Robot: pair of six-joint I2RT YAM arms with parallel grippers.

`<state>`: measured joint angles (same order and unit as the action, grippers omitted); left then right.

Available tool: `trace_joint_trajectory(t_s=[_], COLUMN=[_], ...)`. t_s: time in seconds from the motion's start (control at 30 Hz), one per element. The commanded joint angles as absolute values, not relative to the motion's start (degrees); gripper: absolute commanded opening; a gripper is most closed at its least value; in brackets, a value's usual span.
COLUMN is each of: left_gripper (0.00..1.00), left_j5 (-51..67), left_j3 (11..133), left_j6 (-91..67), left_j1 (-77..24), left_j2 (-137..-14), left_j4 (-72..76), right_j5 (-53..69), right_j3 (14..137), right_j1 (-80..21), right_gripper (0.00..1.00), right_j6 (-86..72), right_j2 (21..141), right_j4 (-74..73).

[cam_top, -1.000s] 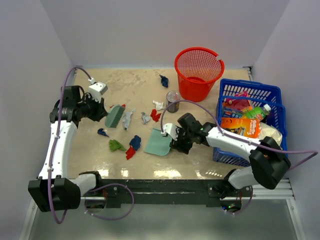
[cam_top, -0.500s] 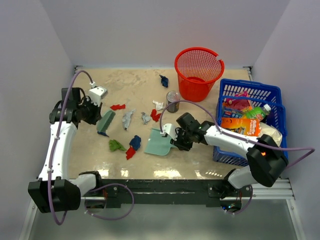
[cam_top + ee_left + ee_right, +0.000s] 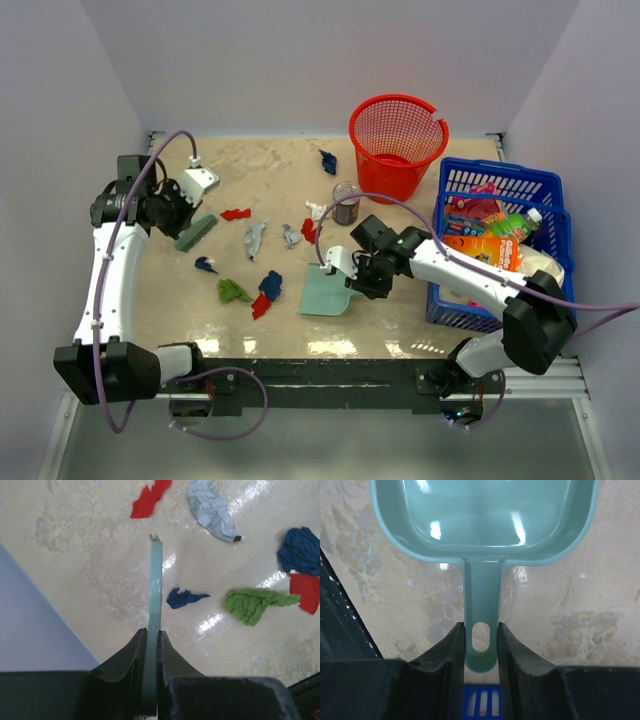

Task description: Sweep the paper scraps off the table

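Note:
Paper scraps lie across the table (image 3: 260, 180): a red one (image 3: 236, 213), grey ones (image 3: 254, 239), a small dark blue one (image 3: 206, 265), a green one (image 3: 234, 291), and a blue and red pair (image 3: 268, 290). My left gripper (image 3: 185, 228) is shut on a teal hand brush (image 3: 198, 231), left of the scraps. In the left wrist view the brush (image 3: 155, 590) shows edge-on between the fingers (image 3: 170, 650), left of the dark blue scrap (image 3: 184, 597). My right gripper (image 3: 481, 632) is shut on the handle of a teal dustpan (image 3: 485, 520). The dustpan (image 3: 325, 293) lies flat, right of the scraps.
A red mesh basket (image 3: 397, 145) stands at the back. A tin can (image 3: 346, 202) stands beside white and red scraps (image 3: 314, 222). A blue crate (image 3: 500, 190) of packaged goods fills the right side. Another dark blue scrap (image 3: 328, 161) lies near the basket.
The left arm has drawn the brush leftward, uncovering the red scrap. The right gripper has closed on the dustpan handle and turned the dustpan slightly toward the near edge.

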<state>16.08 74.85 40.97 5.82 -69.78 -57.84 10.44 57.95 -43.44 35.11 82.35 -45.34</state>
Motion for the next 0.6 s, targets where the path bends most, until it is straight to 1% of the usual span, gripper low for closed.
trace_joint_trajectory(t_s=[0.0, 0.1, 0.2, 0.33, 0.47, 0.57], left_gripper=[0.00, 0.00, 0.00, 0.00, 0.00, 0.00], left_j5=[17.7, 18.8, 19.8, 16.5, 17.1, 18.2], left_j3=[74.4, 74.6, 75.1, 71.7, 67.7, 66.6], left_j6=[46.3, 43.7, 41.6, 38.9, 38.4, 39.7], left_j1=[6.1, 4.7, 1.8, -5.4, -7.1, -7.6], left_j2=[-71.0, -71.0, -72.0, -73.2, -73.7, -73.7], left_j4=[-64.1, -63.5, -66.1, -67.8, -68.9, -68.9], right_j5=[4.7, 4.0, 4.4, 2.9, 8.0, 8.4], right_j3=[58.3, 58.6, 60.2, 60.7, 63.6, 63.5], right_j1=[-43.9, -44.0, -45.7, -47.1, -47.1, -47.1], right_gripper=[0.00, 0.00, 0.00, 0.00, 0.00, 0.00], right_j6=[35.7, 33.1, 32.7, 34.1, 35.6, 34.7], right_j2=[80.8, 80.9, 80.3, 80.8, 84.3, 85.6], right_j4=[-49.0, -45.9, -45.9, -47.3, -51.8, -50.2])
